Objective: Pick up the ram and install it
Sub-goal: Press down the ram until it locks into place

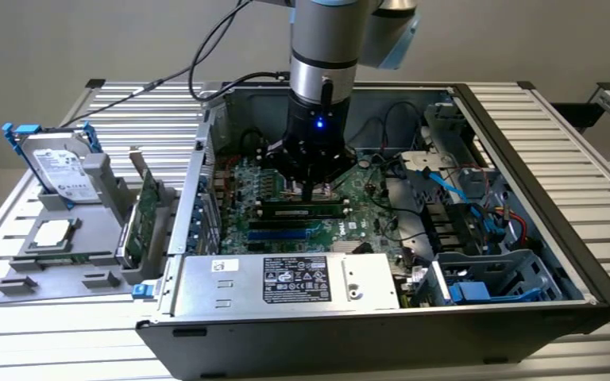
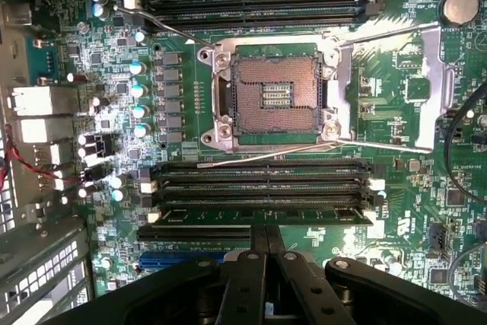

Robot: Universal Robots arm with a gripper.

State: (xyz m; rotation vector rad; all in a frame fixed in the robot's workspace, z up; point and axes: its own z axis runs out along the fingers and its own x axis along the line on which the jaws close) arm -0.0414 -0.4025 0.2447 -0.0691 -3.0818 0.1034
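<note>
Green ram (image 2: pixel 262 217) sits in a motherboard slot (image 2: pixel 262 188), seen from my wrist. My gripper (image 2: pixel 266 245) hangs just above it, fingers (image 2: pixel 245 287) pressed together. Outside, the computer case (image 1: pixel 559 238) shows

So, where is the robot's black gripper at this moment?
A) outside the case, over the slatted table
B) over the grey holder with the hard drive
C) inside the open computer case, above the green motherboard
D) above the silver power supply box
C: in the exterior view the gripper hangs inside the open computer case, just above the green motherboard near the long memory slots.
</note>
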